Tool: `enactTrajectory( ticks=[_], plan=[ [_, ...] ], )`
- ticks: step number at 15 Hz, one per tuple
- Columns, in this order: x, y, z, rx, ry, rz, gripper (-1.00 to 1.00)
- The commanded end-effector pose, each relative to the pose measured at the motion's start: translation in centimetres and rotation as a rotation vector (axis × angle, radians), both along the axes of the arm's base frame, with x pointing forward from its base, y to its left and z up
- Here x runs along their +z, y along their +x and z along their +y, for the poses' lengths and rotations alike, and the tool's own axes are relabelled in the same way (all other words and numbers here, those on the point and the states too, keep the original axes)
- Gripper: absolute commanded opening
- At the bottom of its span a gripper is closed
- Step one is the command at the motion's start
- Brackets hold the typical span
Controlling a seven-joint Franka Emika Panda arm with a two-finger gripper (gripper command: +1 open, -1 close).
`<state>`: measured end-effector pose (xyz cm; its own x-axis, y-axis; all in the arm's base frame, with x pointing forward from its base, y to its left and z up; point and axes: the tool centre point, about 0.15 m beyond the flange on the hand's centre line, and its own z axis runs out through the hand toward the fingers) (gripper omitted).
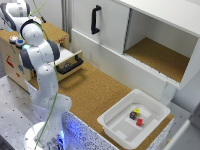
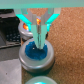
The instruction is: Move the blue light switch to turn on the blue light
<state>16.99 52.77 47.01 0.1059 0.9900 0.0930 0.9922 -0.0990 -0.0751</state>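
The blue light switch (image 2: 33, 51) is a round blue cap in a grey rim, filling the middle of the wrist view. My gripper (image 2: 39, 44) is shut, its fingers (image 2: 39, 31) pressed together with no gap, and the tips rest on the top of the blue cap. A greenish cap (image 2: 41, 80) and the rim of another cap (image 2: 27, 36) flank it. In the exterior view the blue light switch (image 1: 20, 43) sits beside a red-orange cap (image 1: 13, 38) on a wooden box (image 1: 12, 62), where the arm's wrist hides most of the gripper.
An open drawer with a black handle (image 1: 70, 65) juts from the wooden box. A white cabinet with a black door handle (image 1: 95, 20) and an open compartment (image 1: 155, 55) stands behind the cork tabletop (image 1: 95, 90). A white bin (image 1: 150, 107) holds small coloured blocks (image 1: 136, 115).
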Motion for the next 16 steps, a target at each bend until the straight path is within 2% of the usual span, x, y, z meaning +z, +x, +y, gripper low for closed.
enactTrajectory(
  ticks=[1,3,8,13,16],
  plan=[
    [0.1,0.4,1.0,-0.007,-0.082,0.152,-1.0],
    [-0.4,0.7,0.8,-0.018,-0.078,0.211,-1.0],
    [-0.8,1.1,0.7,-0.018,-0.094,0.266,-1.0],
    [-0.9,1.0,0.9,-0.023,-0.105,0.228,-1.0],
    [-1.1,0.4,1.0,-0.004,-0.121,0.231,-1.0]
  ],
)
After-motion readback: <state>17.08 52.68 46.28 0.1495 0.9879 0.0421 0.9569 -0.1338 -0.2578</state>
